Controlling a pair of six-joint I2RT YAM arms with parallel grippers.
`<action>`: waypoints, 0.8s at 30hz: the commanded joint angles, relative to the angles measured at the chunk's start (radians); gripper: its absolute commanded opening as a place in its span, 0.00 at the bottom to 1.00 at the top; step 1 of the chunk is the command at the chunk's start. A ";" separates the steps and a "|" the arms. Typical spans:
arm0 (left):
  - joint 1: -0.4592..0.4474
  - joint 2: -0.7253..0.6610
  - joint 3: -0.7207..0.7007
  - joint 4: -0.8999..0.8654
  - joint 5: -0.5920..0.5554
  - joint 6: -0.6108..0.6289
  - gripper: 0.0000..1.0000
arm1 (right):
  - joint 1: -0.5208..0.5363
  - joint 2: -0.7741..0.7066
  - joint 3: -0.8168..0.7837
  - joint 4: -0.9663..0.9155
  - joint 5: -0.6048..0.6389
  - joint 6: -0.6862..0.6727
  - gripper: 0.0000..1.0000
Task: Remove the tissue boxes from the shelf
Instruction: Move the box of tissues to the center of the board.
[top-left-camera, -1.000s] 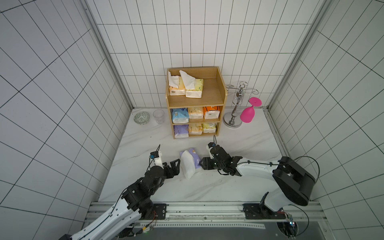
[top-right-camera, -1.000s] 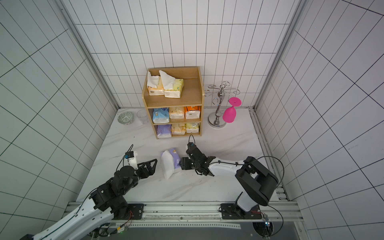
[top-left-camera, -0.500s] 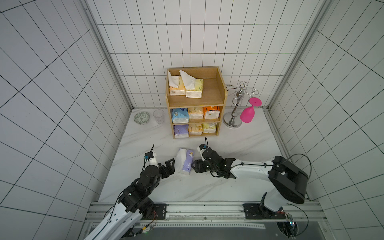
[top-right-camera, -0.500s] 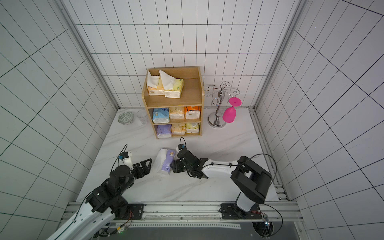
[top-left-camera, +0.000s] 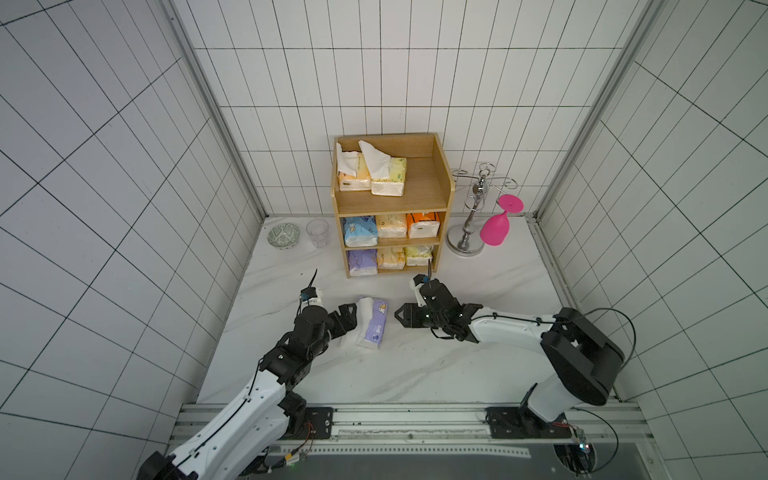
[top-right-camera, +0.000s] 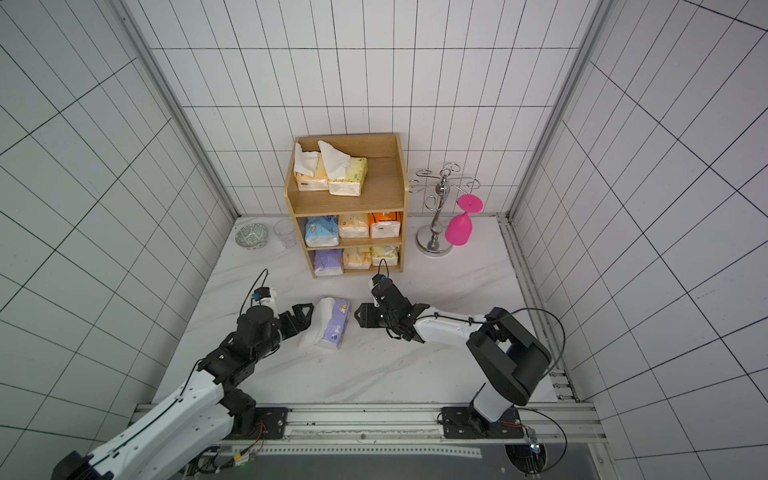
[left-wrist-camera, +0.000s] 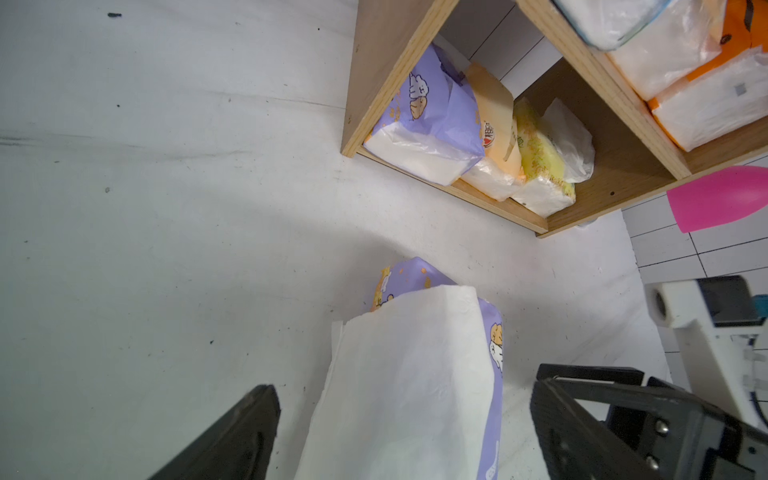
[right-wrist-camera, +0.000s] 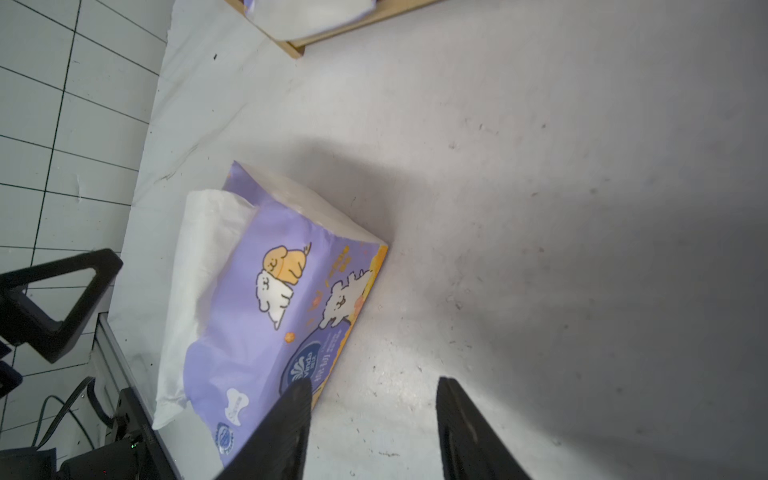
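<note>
My right end effector (top-left-camera: 400, 321) has released the purple tissue pack (top-left-camera: 374, 328) and pulled back, jaws apart and empty. The pack now lies on the surface (top-left-camera: 415, 365), clear of the shelf (top-left-camera: 441, 166), where eight remain. It is just beside that end effector. My left end effector (top-left-camera: 349, 316) is by its white tissue side, jaws wide open.

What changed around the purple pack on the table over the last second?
The right gripper, against the purple tissue pack a second ago, nudged it slightly toward the left arm, then backed off; a gap now separates them. The left gripper, open, dipped back, then returned to the pack's white tissue side. The shelf and its eight packs stayed put.
</note>
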 joint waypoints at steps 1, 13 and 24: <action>0.054 -0.036 0.011 0.054 0.070 0.016 0.98 | 0.009 0.062 0.061 0.108 -0.064 0.047 0.51; 0.176 -0.015 0.012 0.064 0.178 0.045 0.98 | 0.036 0.269 0.195 0.265 -0.103 0.160 0.49; 0.200 0.068 0.101 0.102 0.184 0.064 0.98 | 0.008 -0.094 0.308 -0.263 0.262 -0.104 0.58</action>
